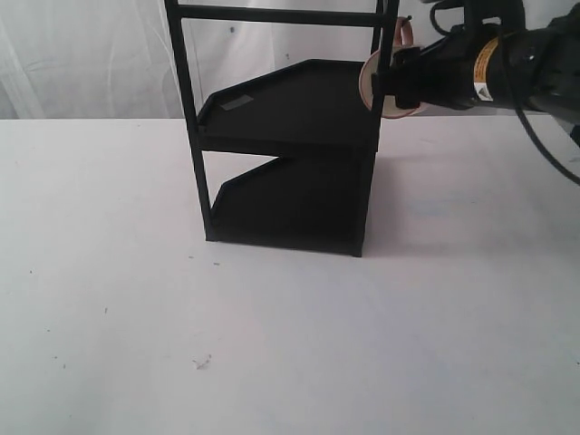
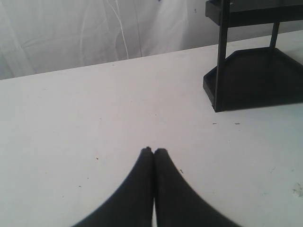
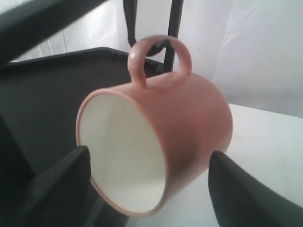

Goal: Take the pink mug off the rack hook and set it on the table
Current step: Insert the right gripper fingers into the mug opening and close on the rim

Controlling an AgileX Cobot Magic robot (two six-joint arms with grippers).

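The pink mug (image 1: 371, 80) (image 3: 189, 118) hangs on its side by its handle from the rack hook (image 3: 158, 46), at the top right of the black rack (image 1: 290, 109) (image 2: 255, 80). Its cream inside faces the right wrist camera. My right gripper (image 1: 391, 86) (image 3: 150, 151) is open, one finger on each side of the mug's body, with a small gap showing at one finger. My left gripper (image 2: 154, 150) is shut with nothing in it, high over the white table (image 1: 272, 344) (image 2: 94, 104). It does not show in the exterior view.
The rack stands at the back middle of the table with two angled tray shelves. White curtain (image 1: 82, 54) hangs behind. The right arm (image 1: 507, 63) reaches in from the upper right. A few small specks (image 1: 201, 362) lie on the tabletop.
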